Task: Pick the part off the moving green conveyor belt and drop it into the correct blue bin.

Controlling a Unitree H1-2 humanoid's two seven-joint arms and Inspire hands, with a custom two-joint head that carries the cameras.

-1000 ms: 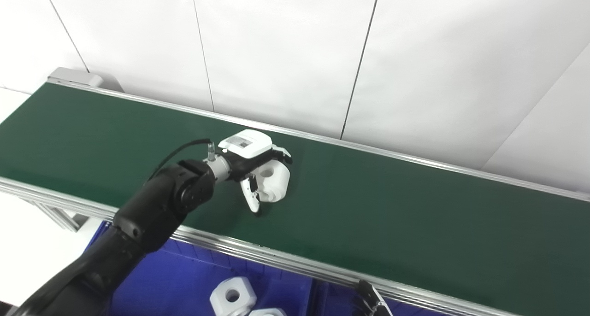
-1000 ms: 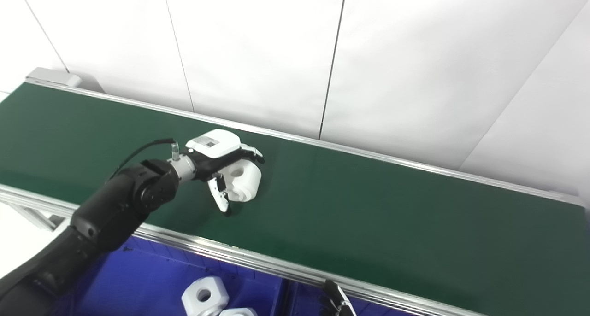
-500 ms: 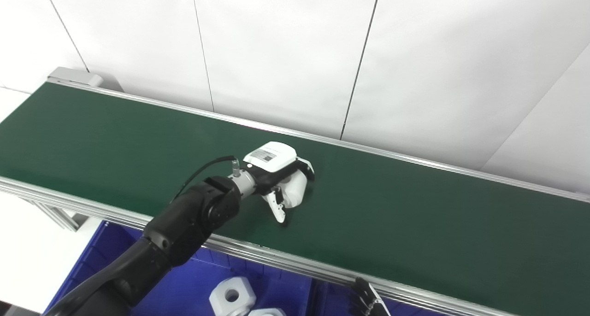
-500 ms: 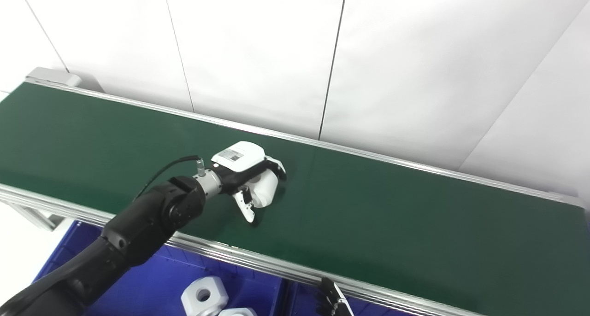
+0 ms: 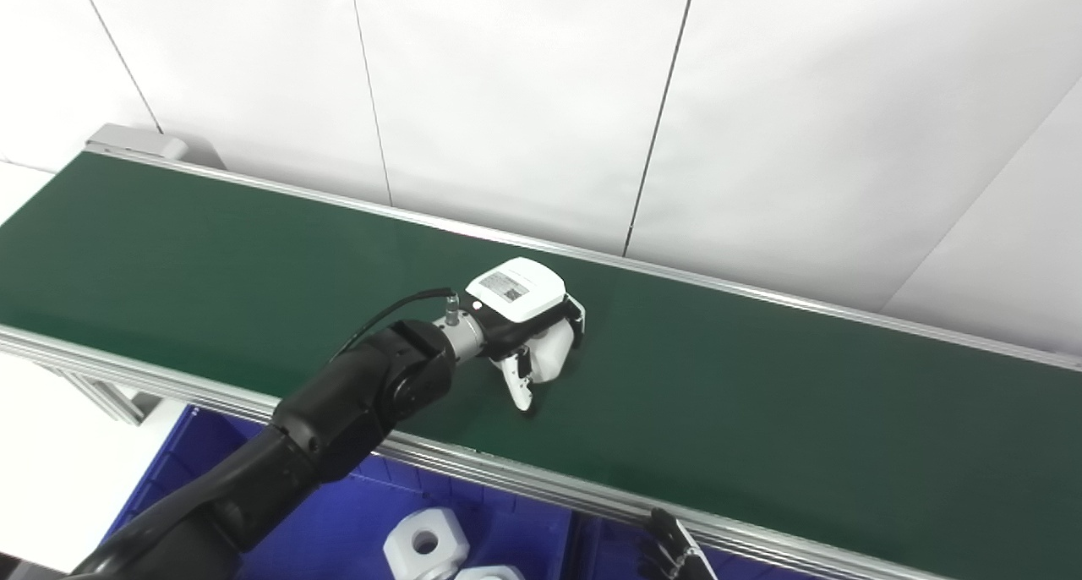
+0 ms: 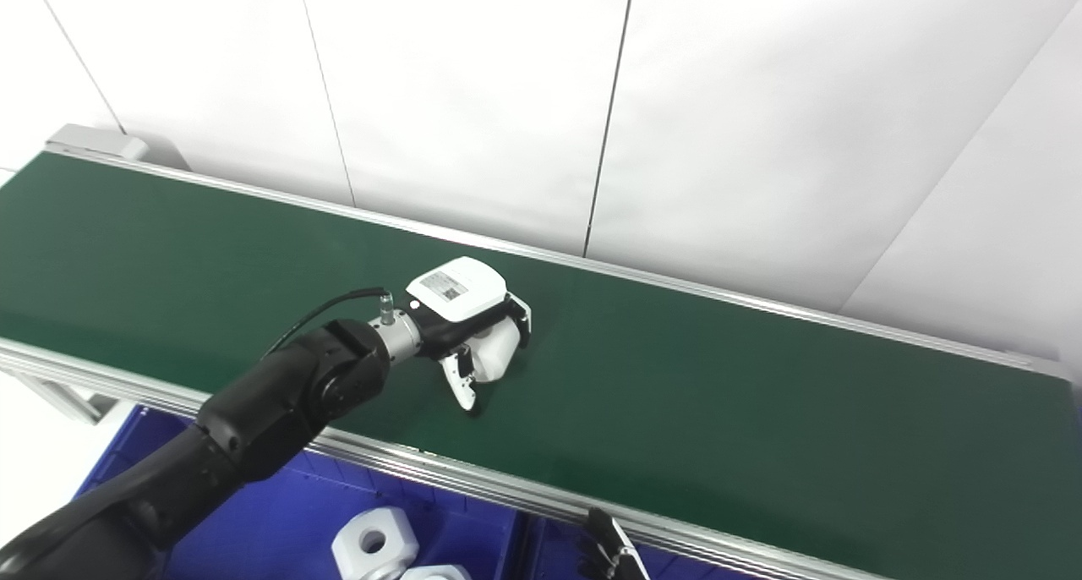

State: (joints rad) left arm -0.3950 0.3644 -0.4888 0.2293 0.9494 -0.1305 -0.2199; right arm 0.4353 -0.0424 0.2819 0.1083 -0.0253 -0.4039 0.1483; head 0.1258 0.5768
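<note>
The left hand (image 5: pixel 528 326) sits at frame centre on the green conveyor belt (image 5: pixel 761 394), fingers curled around the white part (image 5: pixel 551 353), thumb on its near side. The part rests on the belt. The right hand (image 5: pixel 672 555) shows only at the bottom edge; finger state cannot be determined. The blue bin (image 5: pixel 338 529), lower left, contains white parts (image 5: pixel 425 543).

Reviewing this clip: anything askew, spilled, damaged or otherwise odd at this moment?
Nothing stands out. The left hand is closed around the white part on the green belt. Other white parts lie in the blue bin below. Only the right hand's fingertips show at the bottom edge.
</note>
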